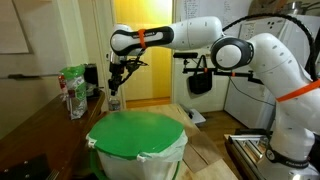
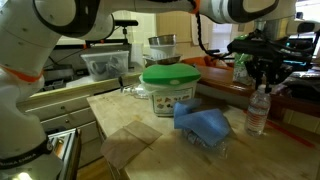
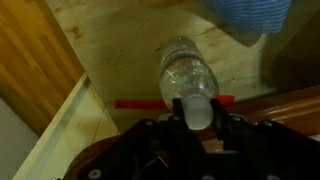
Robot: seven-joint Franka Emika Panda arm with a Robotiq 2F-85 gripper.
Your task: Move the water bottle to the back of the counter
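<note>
The water bottle, clear with a white cap, hangs upright under my gripper, which is shut on its neck. In the wrist view the fingers press either side of the white cap, and the bottle body points down at light wood. The dark brown counter runs right beside the bottle. In an exterior view the gripper holds the bottle beside the counter. I cannot tell whether the bottle's base touches the surface.
A round white bin with a green lid stands nearby. A crumpled blue cloth lies on the light wooden table. A green-and-white bag stands on the counter. A red strip edges the wood.
</note>
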